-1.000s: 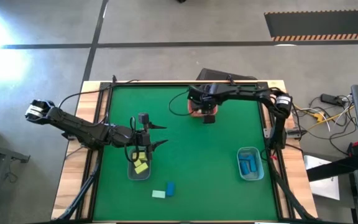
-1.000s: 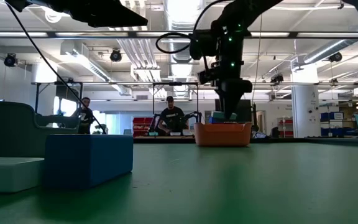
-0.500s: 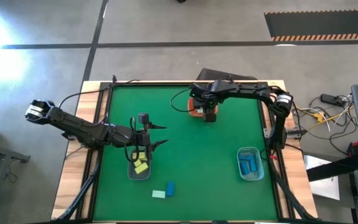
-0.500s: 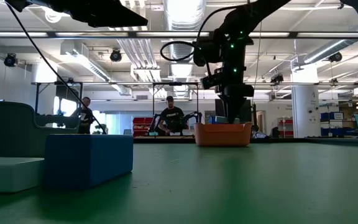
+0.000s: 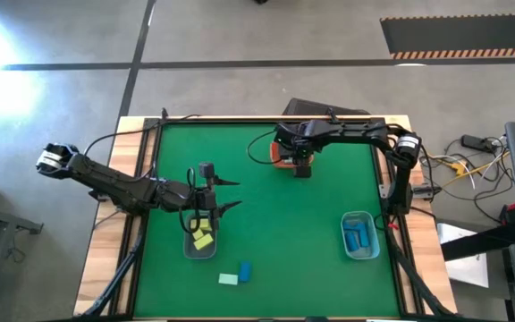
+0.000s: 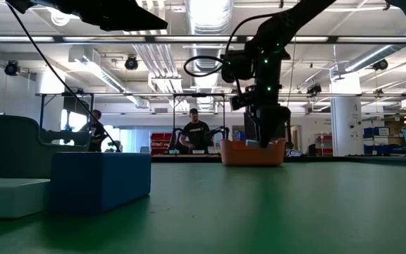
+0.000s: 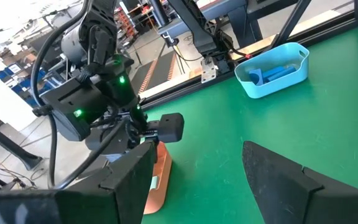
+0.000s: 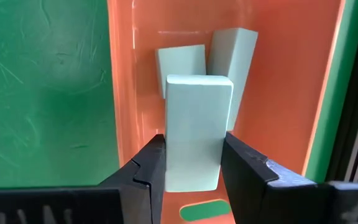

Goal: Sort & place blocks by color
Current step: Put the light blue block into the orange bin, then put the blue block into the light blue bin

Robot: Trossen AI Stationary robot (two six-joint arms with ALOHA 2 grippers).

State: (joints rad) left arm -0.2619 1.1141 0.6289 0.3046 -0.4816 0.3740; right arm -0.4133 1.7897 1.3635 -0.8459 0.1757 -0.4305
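On the left side of the green table, the left gripper hung with its two fingers spread wide apart, holding nothing, above a clear bin with small yellow rectangular blocks inside. Near the front edge, a pale mint green block lay touching a blue block. Farther right, at the back, the right gripper squeezed a pale mint green brick over the orange plastic tray, where two more mint blocks lay. At the far right, a bluish bin held blue bricks.
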